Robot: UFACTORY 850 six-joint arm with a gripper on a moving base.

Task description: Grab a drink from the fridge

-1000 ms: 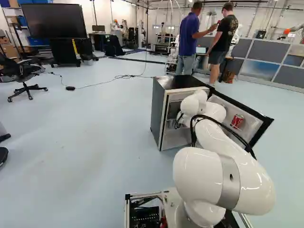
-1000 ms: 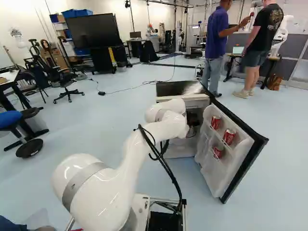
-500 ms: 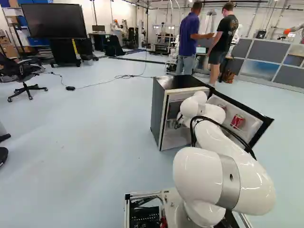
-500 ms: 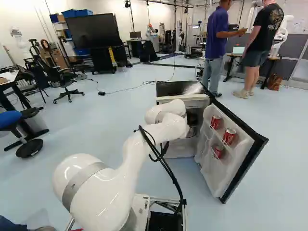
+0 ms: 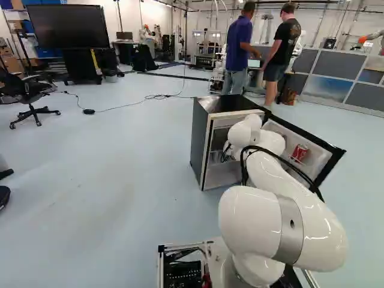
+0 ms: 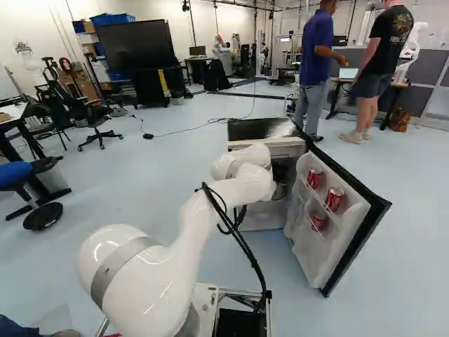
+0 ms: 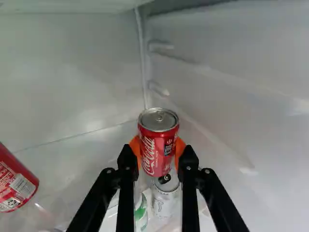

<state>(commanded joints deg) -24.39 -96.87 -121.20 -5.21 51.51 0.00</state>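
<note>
Got the gripper (image 7: pixel 158 150) closed in on a red can (image 7: pixel 158 152), with orange pads (image 7: pixel 136 151) snug against both sides of it. Only open about a can's width, and definitely gripping. Upright or close to it, with pull-tab end showing, and inside the fridge (image 5: pixel 201 132).

Taking 12 as straight ahead of the gripper: have a silver-and-white can (image 7: pixel 161 203) just under the held one, around 6 o'clock, with its lid partly hidden. Can't tell for sure about touching there. At 7, see a green-and-white can (image 7: pixel 141 213) mostly behind a finger. Over at 9, well apart from the gripper, see a second red can (image 7: pixel 15 186), tilted in the wrist view. At 12, looking at pale inner walls (image 7: pixel 72 72) meeting in a corner, plus a couple of stubby ledges (image 7: pixel 160 46) on one wall.

Further out, going by the base with 12 as ahead: got the white arm (image 6: pixel 228 196) reaching into the fridge at about 12. Swung wide open at 1 in the right base view: the fridge door (image 6: pixel 305 260), with three more red cans (image 6: pixel 334 199) in its racks, two higher and one lower.

Way past that, can spot a big black screen (image 6: pixel 137 44) and an office chair (image 6: pixel 98 126) around 11, then a blue stool (image 6: pixel 12 173) closer to 10. In the left base view, grey partitions (image 5: pixel 330 75) at 1.
</note>
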